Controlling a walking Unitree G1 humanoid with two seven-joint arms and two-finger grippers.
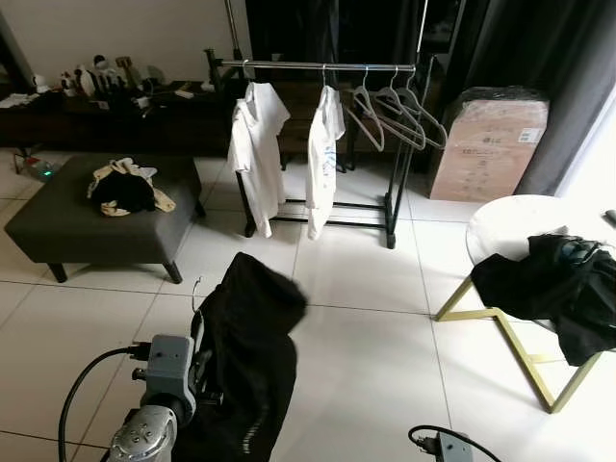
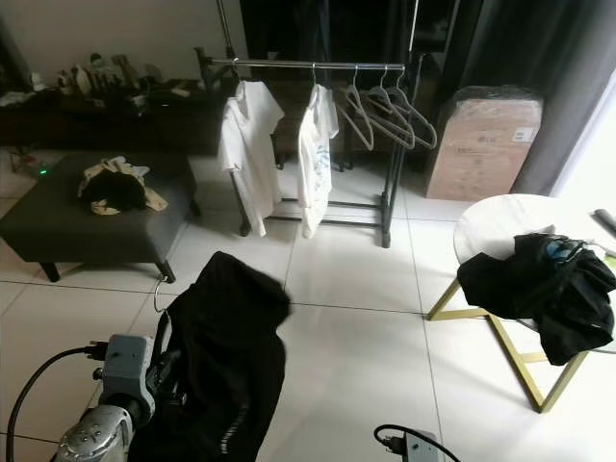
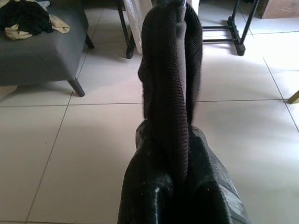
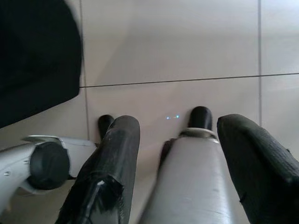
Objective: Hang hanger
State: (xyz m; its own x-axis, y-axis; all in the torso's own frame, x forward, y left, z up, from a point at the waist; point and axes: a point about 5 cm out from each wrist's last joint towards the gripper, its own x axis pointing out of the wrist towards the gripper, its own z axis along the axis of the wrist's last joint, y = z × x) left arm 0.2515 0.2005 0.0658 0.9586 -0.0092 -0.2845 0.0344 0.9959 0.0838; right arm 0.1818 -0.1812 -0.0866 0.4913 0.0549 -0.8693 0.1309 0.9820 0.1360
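Your left gripper (image 3: pixel 180 186) grips a black garment (image 1: pixel 245 356) on its hanger (image 1: pixel 195 294), well short of the rack (image 1: pixel 318 67). Walk up, keep it level, and hook the rail between the shirts (image 1: pixel 255 144). Your right gripper (image 4: pixel 180 163) hangs spread, holding nothing.

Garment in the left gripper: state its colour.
Black. The garment, a ribbed knit, is clamped in the left gripper; the left wrist view shows it best.

Two head cameras look forward and down across tiled floor (image 1: pixel 366 318) toward a clothes rack (image 1: pixel 318 67) (shared scene), while wrist cameras peer closely along each gripper's fingers.
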